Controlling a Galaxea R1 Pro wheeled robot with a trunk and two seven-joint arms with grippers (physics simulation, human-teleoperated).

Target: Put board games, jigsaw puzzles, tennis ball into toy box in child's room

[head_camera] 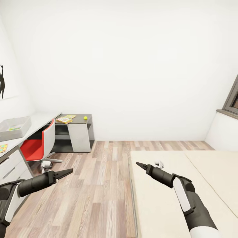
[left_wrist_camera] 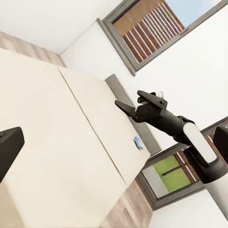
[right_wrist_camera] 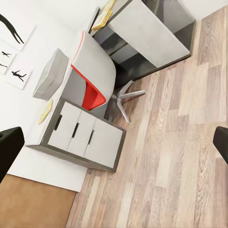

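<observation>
Transit step: both grippers carry nothing. The left gripper (head_camera: 67, 172) and right gripper (head_camera: 140, 164) show open fingers. The toy box (head_camera: 15, 127) rests on the table (head_camera: 39, 119); the tennis ball (head_camera: 85, 117) lies on the table's lower section. Next: approach the table.

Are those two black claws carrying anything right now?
No, nothing is held. The left gripper and the right gripper both look open and bare, held in the air between the table and the bed.
</observation>
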